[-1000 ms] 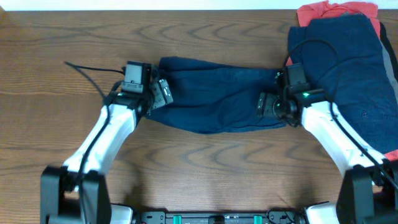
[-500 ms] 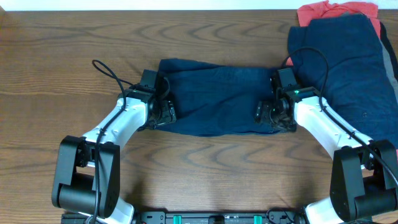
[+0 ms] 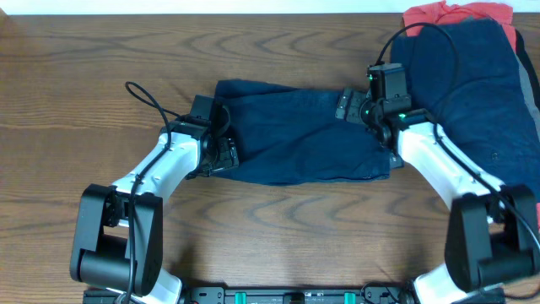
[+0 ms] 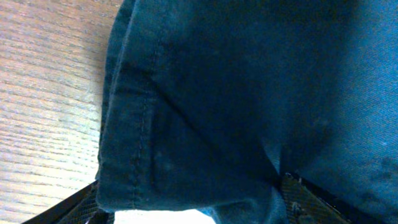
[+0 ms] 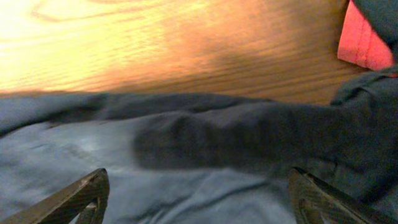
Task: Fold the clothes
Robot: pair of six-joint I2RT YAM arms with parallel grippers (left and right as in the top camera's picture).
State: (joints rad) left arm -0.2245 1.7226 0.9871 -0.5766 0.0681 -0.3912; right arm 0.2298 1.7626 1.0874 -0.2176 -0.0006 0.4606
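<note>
- The wooden table [image 3: 67, 51] is brown with wavy grain lines. Left of the middle navy cloth [image 3: 295, 135] there is lots of bare wood. The left wrist camera shows some of this too.
- A thin black cable [image 3: 142, 95] loops just left of the cloth, beside the left arm.
- The left gripper [image 3: 223, 154] sits at the cloth's lower left corner. Its own camera shows what the top one hides: a thick sewn hem [image 4: 140, 124] with a line of stitches. The hem fills the gap between the two black fingers [image 4: 68, 205]. The fingers stand apart, but I cannot tell if they pinch the cloth or only sit around it.
- The cloth is soft, dark blue and wrinkly. It lies wide and flat in the middle of the table, with a straight left edge and a curved lower edge.
- The right gripper [image 3: 348, 105] hovers at the cloth's top right edge. Its camera shows both fingers spread wide and holding nothing, with blue cloth below.
- Just right of the cloth lies a bigger navy pile [image 3: 472, 84], which runs to the picture's right edge.
- A coral-red garment [image 3: 447, 13] pokes out from under the pile at the far corner. The right wrist camera catches a small piece of it too.
</note>
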